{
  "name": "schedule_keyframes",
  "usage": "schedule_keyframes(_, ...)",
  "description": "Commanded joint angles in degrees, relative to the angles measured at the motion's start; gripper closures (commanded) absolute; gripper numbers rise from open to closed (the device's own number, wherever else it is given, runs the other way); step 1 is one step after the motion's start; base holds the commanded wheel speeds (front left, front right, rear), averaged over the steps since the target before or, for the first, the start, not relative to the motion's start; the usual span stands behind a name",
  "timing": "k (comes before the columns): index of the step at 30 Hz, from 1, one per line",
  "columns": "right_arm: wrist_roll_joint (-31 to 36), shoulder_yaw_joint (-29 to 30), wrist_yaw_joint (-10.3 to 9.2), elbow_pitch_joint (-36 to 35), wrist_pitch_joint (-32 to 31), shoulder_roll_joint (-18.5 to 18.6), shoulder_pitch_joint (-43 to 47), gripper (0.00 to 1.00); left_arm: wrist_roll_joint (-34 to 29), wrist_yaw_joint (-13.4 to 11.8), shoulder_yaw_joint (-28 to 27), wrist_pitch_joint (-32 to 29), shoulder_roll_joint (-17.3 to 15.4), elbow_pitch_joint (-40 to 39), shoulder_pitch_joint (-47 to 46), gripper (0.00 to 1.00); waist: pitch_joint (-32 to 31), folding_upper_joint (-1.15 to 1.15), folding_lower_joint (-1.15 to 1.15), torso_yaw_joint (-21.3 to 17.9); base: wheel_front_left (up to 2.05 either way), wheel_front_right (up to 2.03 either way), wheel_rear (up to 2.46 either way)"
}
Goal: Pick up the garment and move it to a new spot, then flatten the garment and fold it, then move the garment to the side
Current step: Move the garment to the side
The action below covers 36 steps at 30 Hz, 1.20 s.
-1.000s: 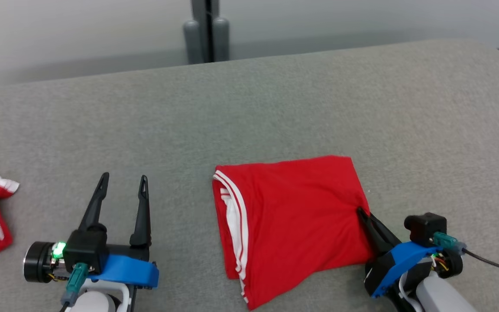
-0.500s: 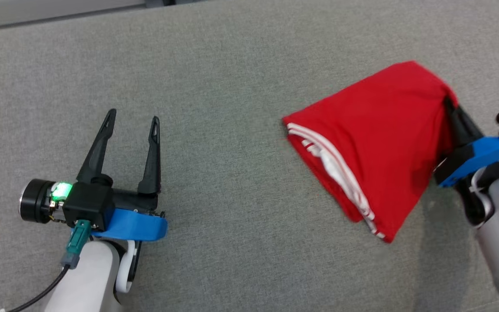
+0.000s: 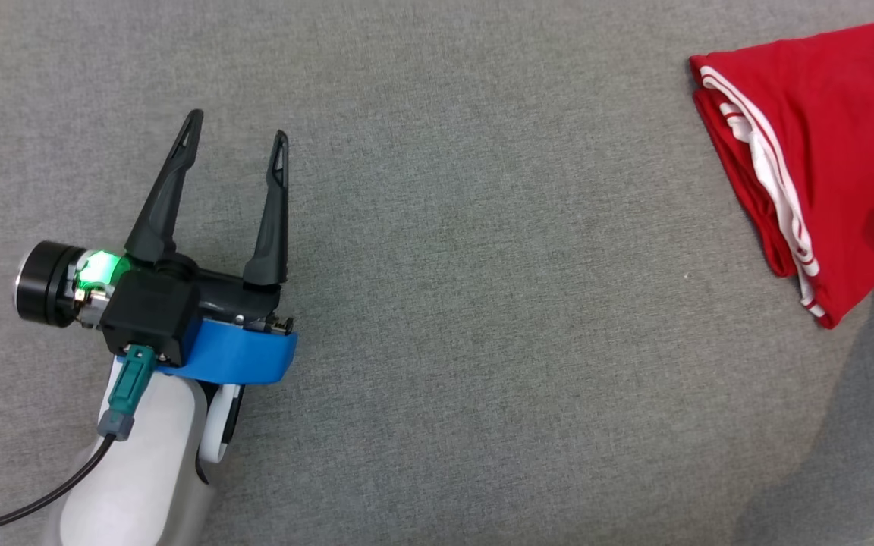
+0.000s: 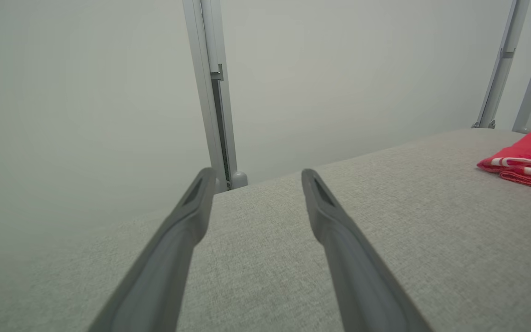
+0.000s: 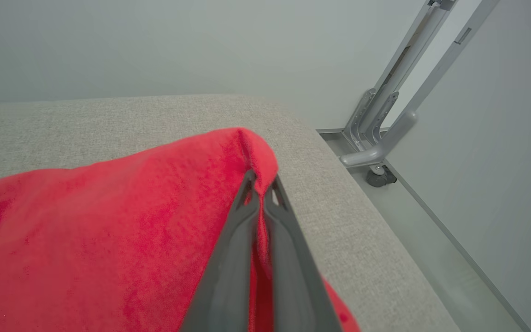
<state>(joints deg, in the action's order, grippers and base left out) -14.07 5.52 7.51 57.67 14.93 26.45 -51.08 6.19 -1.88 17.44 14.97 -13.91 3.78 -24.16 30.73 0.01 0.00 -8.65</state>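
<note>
The folded red garment with white stripes lies at the head view's upper right, its right part cut off by the frame edge. The right wrist view has my right gripper shut on a pinched fold of the garment, near the grey surface's right edge. My left gripper rests open over the grey surface at the left, far from the garment, with nothing between its fingers. From the left wrist view the garment appears at the far right.
The grey fabric surface spreads through the head view. In the right wrist view its right edge drops to the floor, where a grey metal frame with a caster stands. A vertical post rises behind the surface.
The head camera has turned and tipped down, shifting the whole picture. My right gripper has carried the garment to the right, partly out of the head view's frame. The left gripper stays open.
</note>
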Motion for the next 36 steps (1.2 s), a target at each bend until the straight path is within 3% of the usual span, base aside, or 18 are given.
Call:
schedule_keyframes(1, 1.33, 0.95, -0.03, -0.56, 0.32, 0.29, -1.10, 1.00, -0.35, 0.31, 0.34, 0.17, -0.04, -0.30, -1.19, 0.00, 0.64, -0.01, 0.00, 0.22, 0.00, 0.00, 0.00)
schedule_keyframes(7, 5.76, 5.23, -0.02, -1.14, 0.33, -0.53, -0.94, 1.00, -0.89, 0.70, 1.32, 0.20, 0.18, -0.62, -2.95, 0.00, 2.44, -0.01, 0.00, 0.63, 0.00, 0.00, 0.00)
schedule_keyframes(9, 7.46, 6.34, -0.02, -1.38, 0.33, -0.80, -0.47, 0.82, -0.93, 0.74, 1.60, 0.21, 0.37, -0.47, -3.29, 0.00, 2.75, -0.01, 0.00, 0.67, 0.00, 0.00, 0.00)
schedule_keyframes(10, 8.18, 7.00, -0.02, -1.40, 0.33, -0.98, -0.10, 0.65, -0.85, 0.78, 1.74, 0.22, 0.47, -0.34, -3.33, 0.00, 2.83, -0.01, 0.00, 0.68, 0.00, 0.00, 0.00)
schedule_keyframes(12, 9.96, 8.41, -0.02, -2.00, 0.33, -1.41, 0.96, 0.51, -0.72, 0.81, 2.11, 0.24, 0.65, 0.05, -3.43, 0.00, 2.78, -0.01, 0.00, 0.84, 0.00, 0.00, 0.00)
schedule_keyframes(13, 11.06, 9.24, -0.02, -2.55, 0.33, -1.50, 1.73, 0.11, -0.64, 0.88, 2.29, 0.23, 0.76, 0.33, -3.42, 0.00, 2.58, -0.01, 0.00, 0.93, 0.00, 0.00, 0.00)
schedule_keyframes(14, 12.08, 10.23, -0.02, -3.23, 0.32, -1.74, 2.63, 0.00, -0.57, 0.85, 2.45, 0.25, 0.86, 0.54, -3.31, 0.00, 2.33, -0.01, 0.00, 1.00, 0.00, 0.00, 0.00)
schedule_keyframes(18, 16.16, 15.04, -0.02, -9.15, 0.32, -4.05, 7.65, 0.00, -0.12, 0.76, 2.62, 0.26, 1.30, 1.33, -1.63, 0.00, -0.16, -0.01, 0.00, 0.95, 0.00, 0.00, 0.00)
schedule_keyframes(24, 17.48, 19.42, -0.01, -22.71, 0.32, -11.21, 19.02, 0.00, 1.32, -0.03, 1.54, 0.27, 1.91, 2.75, 2.41, 0.00, -6.27, -0.01, 0.00, 0.94, 0.00, 0.00, 0.00)
schedule_keyframes(28, 15.85, 17.44, -0.01, -30.55, 0.31, -15.71, 26.69, 0.00, 2.35, -0.70, 0.42, 0.27, 2.25, 3.66, 5.89, 0.00, -10.61, -0.01, 0.00, 1.30, 0.00, 0.00, 0.00)
schedule_keyframes(33, 13.70, 10.95, -0.01, -38.85, 0.32, -20.90, 36.81, 0.00, 3.82, -1.64, -1.08, 0.27, 2.79, 5.50, 11.58, 0.00, -17.07, -0.01, 0.00, 2.76, 0.00, 0.00, 0.00)
schedule_keyframes(36, 13.05, 8.52, -0.01, -41.24, 0.02, -22.11, 39.42, 0.00, 4.28, -1.93, -1.51, 0.27, 2.95, 6.10, 13.27, 0.00, -18.77, -0.01, 0.00, 3.51, 0.00, 0.00, 0.00)
